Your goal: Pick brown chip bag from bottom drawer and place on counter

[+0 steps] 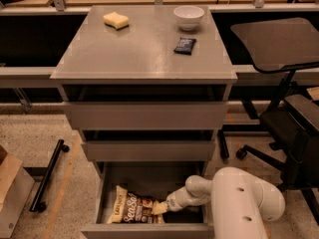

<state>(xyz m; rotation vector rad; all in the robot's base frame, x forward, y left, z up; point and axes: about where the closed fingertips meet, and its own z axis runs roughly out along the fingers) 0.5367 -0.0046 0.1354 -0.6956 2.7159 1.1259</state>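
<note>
The brown chip bag [133,210] lies flat in the open bottom drawer [144,230], toward its left front, with its white "Sea Salt" lettering up. My white arm reaches down into the drawer from the right. The gripper [159,207] is at the bag's right end, touching or just over it. The counter [144,49] is the grey top of the cabinet, above the two upper drawers.
On the counter sit a yellow sponge [116,20], a white bowl [189,17] and a small dark packet [184,45]. A black office chair [291,118] stands to the right. A cardboard box [11,193] and a black bar [47,176] lie on the floor at left.
</note>
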